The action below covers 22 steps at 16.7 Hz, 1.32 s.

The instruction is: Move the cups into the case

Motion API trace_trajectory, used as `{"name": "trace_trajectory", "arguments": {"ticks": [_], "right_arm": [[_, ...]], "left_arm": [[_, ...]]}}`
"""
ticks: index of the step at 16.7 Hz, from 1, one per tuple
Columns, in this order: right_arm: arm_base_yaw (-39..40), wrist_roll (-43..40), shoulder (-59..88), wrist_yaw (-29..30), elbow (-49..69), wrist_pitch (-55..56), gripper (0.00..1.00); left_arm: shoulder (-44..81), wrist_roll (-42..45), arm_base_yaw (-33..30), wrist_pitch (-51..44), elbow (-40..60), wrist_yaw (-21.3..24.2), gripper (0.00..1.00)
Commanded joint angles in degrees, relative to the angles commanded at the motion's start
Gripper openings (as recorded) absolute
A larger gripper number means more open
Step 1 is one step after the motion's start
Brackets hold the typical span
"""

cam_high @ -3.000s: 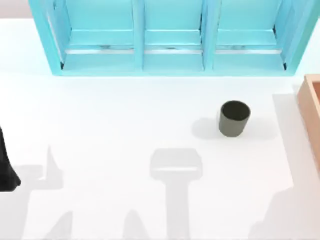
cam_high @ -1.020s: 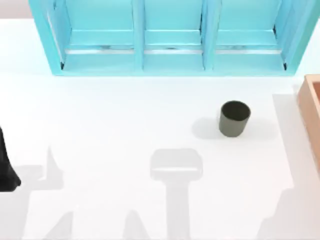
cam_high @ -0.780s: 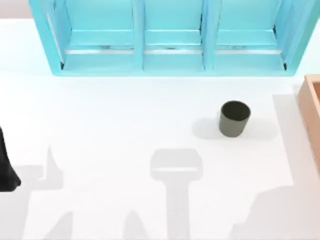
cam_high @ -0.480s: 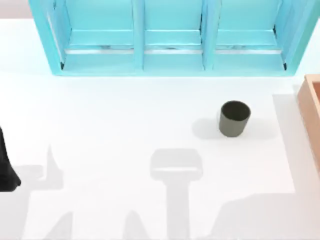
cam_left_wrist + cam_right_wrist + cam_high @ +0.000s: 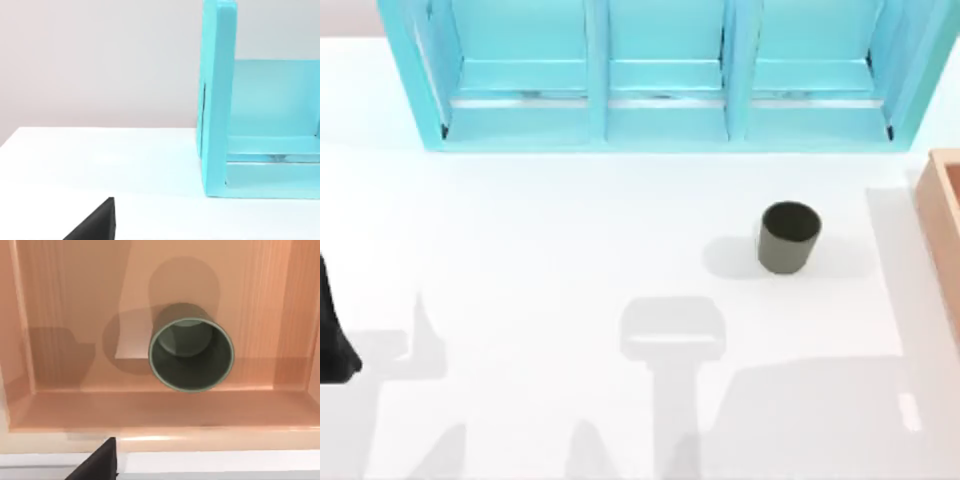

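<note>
From the top view I see one cup [image 5: 788, 238] standing upright on the white tabletop [image 5: 570, 240], toward the right side, in front of the blue shelf unit [image 5: 660, 75]. Just to its right, at the edge, is the wooden case [image 5: 942, 215]. My left arm [image 5: 332, 335] is parked at the far left edge, well apart from this cup.

In the left wrist view I see the blue shelf unit and bare tabletop, plus a dark corner of my own jaws; I cannot tell if they are open or closed.

In the right wrist view I look down into the case, where a second cup [image 5: 192, 353] stands upright on its floor. Whether the right jaws are open I cannot tell. I judge the right arm is nearer, and the remaining cup lies to the left of the case.
</note>
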Motion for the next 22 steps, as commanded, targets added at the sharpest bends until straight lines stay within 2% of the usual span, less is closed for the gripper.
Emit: {"name": "trace_trajectory", "arguments": {"ticks": [3,9,12,15,22], "right_arm": [[8.2,9.0,7.9,-1.3,7.7,0.8,1.0],[33.3,34.6,28.5,-1.7,25.2,3.6,1.0],[42.0,43.1,36.2,-1.2,30.7,4.5,1.0],[45.2,46.3,39.3,-0.9,32.6,5.0,1.0],[45.1,46.2,39.3,-0.9,30.4,7.1,1.0]], "left_arm": [[0.0,0.0,0.0,0.0,0.0,0.0,1.0],[0.0,0.0,0.0,0.0,0.0,0.0,1.0],[0.0,0.0,0.0,0.0,0.0,0.0,1.0],[0.0,0.0,0.0,0.0,0.0,0.0,1.0],[0.0,0.0,0.0,0.0,0.0,0.0,1.0]]}}
